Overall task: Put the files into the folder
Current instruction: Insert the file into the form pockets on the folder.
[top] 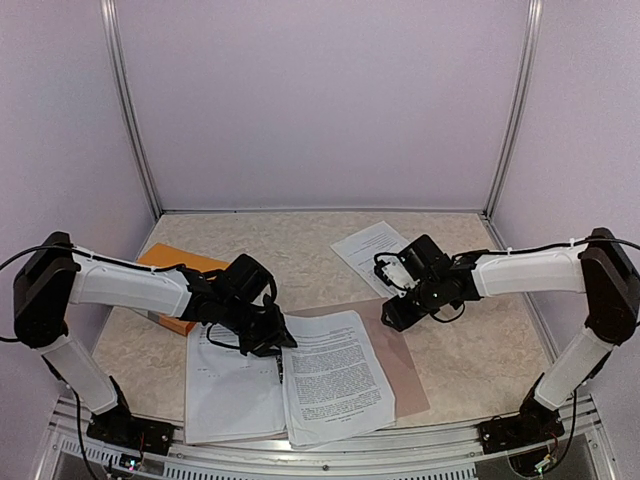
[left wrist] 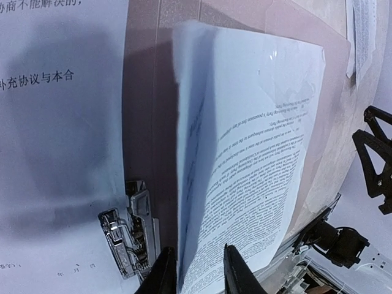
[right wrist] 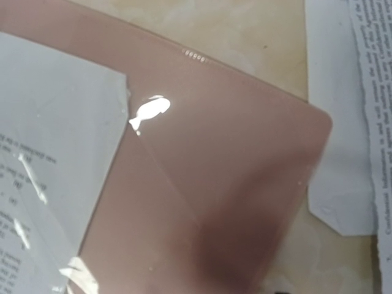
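Beige marbled counter [top: 480, 330], lilac walls. A white printed paper sheet [top: 335, 385] lies on the open translucent brown plastic folder [top: 408, 350], long axis six to twelve. The left tool [left wrist: 199, 275] straddles its nine o'clock edge, released. A second white sheet [top: 365, 250] lies off-folder, at eleven o'clock from the nearer right tool [top: 400, 312], which is part open and empty.

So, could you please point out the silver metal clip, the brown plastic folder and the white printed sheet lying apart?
silver metal clip [left wrist: 128, 239], left wrist view, its middle.
brown plastic folder [right wrist: 233, 171], right wrist view, bare cover.
white printed sheet [top: 362, 250], top view, its middle.
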Controlling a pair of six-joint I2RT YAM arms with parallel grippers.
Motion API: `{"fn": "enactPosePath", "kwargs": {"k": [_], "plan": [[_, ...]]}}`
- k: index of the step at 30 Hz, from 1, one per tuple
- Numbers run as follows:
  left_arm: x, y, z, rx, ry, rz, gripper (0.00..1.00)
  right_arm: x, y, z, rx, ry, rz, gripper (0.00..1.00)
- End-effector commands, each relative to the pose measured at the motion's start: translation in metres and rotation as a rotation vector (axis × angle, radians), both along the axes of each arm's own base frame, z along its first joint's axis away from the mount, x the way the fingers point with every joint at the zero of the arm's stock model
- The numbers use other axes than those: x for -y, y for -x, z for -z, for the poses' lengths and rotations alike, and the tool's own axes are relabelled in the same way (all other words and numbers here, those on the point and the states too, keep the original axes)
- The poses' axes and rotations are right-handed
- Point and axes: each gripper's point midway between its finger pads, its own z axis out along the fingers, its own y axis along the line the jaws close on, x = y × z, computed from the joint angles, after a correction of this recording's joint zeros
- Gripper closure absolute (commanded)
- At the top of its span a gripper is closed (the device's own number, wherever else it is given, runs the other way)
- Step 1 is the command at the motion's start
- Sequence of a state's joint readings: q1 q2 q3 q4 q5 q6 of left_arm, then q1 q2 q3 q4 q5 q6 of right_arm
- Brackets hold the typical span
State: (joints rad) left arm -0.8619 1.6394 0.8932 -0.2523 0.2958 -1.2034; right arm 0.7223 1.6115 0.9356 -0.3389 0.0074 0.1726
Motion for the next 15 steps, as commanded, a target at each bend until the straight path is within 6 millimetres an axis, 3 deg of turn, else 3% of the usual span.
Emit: {"fn": "enactPosePath", "kwargs": {"k": [1, 15], "plan": [[0.0061, 0.0108, 0.0097, -0.022, 0.016, 0.025, 0.75, 0.0025, -0.0009, -0.0077, 0.017, -0.018, 0.002, 0.48], [0.0031, 0.0158, 0.0166, 0.001, -0.001, 0.005, 0.76, 0.0, 0.0056, -0.008, 0.002, -0.046, -0.007, 0.48]]}}
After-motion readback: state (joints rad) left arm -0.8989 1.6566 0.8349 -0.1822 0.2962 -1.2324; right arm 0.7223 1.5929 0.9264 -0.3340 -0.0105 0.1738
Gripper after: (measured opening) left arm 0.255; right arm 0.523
